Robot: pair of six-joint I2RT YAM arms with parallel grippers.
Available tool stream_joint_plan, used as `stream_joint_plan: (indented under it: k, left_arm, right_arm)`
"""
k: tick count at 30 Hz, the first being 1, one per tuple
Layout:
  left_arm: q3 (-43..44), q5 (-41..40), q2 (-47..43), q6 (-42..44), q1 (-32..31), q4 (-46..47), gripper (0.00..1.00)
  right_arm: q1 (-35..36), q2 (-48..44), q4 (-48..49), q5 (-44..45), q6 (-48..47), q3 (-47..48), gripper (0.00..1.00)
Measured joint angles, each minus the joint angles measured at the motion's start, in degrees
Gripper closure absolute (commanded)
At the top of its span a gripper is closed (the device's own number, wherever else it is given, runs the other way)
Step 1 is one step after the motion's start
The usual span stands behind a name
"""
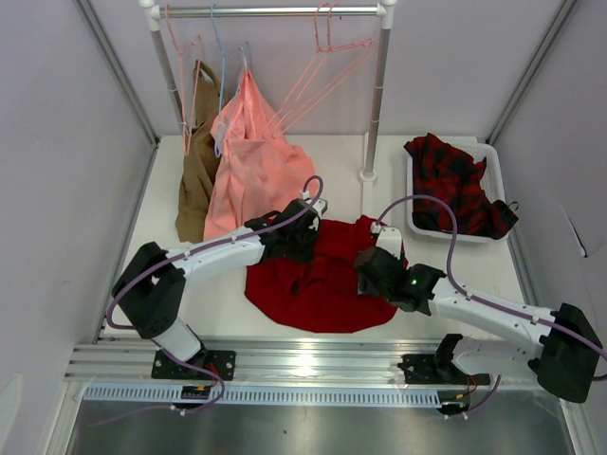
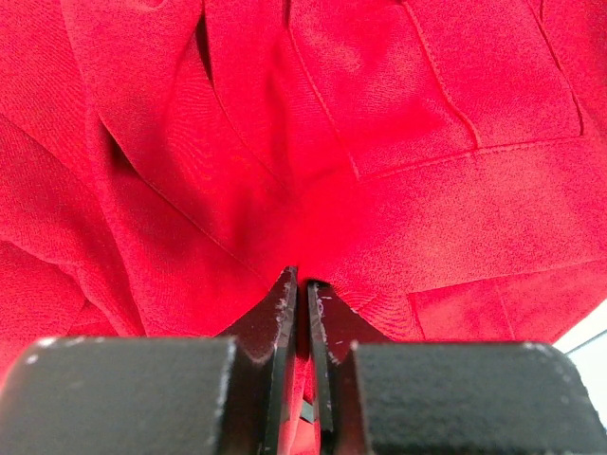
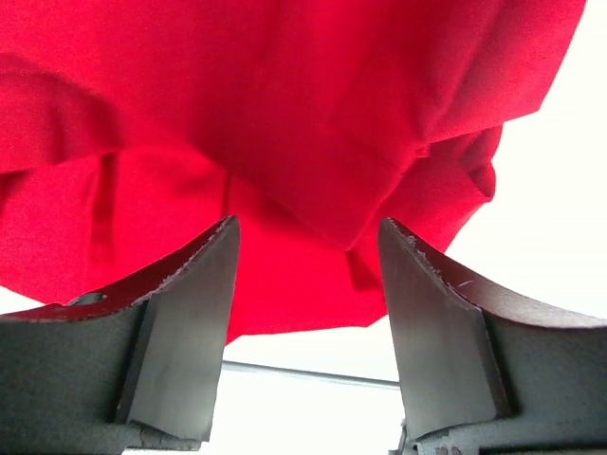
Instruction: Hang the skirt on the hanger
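Observation:
The deep-red skirt point(image 1: 322, 284) lies crumpled on the white table between the two arms. My left gripper point(image 1: 302, 230) is at its upper part, a little left of the centre. In the left wrist view the jaws point(image 2: 305, 277) are shut with a fold of the skirt point(image 2: 379, 142) pinched between them. My right gripper point(image 1: 373, 270) is at the skirt's right side. In the right wrist view it point(image 3: 308, 226) is open, with the skirt point(image 3: 285, 114) just beyond the fingertips and nothing between them. Empty pale-pink wire hangers point(image 1: 327, 62) hang on the rail at the back, apart from both grippers.
A salmon-pink garment point(image 1: 248, 156) and a brown garment point(image 1: 197, 175) hang on the rail's left part. The rail's right post point(image 1: 377, 104) stands behind the skirt. A white tub point(image 1: 413, 213) at the right holds a red-and-black checked garment point(image 1: 460, 185).

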Motion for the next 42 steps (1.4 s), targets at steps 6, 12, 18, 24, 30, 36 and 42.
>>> stream_joint_plan:
  k: [6, 12, 18, 24, 30, 36, 42]
  left_arm:
    - [0.0, 0.1, 0.0, 0.0, 0.0, 0.0, 0.89]
    - [0.0, 0.1, 0.0, 0.2, 0.0, 0.0, 0.89]
    - [0.2, 0.1, 0.0, 1.0, 0.0, -0.4, 0.89]
    - [1.0, -0.2, -1.7, 1.5, 0.0, -1.7, 0.91]
    - [2.1, -1.7, -6.6, 1.8, 0.0, -4.5, 0.91]
    - [4.9, -4.3, -9.6, 2.4, 0.0, -7.1, 0.91]
    - [5.6, -4.6, -9.0, 2.4, 1.4, -7.9, 0.92]
  right_arm:
    - [-1.3, 2.3, 1.0, 2.4, 1.3, -2.9, 0.36]
    - [-5.1, 5.2, 6.0, 2.4, -0.6, -4.2, 0.49]
    - [-8.7, 5.3, 11.2, 2.4, -4.2, -4.3, 0.81]
    - [-10.4, 1.4, 13.4, -0.8, -7.7, -4.3, 0.96]
    - [-12.3, -8.1, 16.2, -16.6, -11.5, -4.4, 1.0]
    - [-15.8, -16.2, 20.2, -38.8, -12.1, -4.4, 1.0]
    - [-20.9, -21.4, 37.4, -60.5, -5.6, -9.7, 1.0]
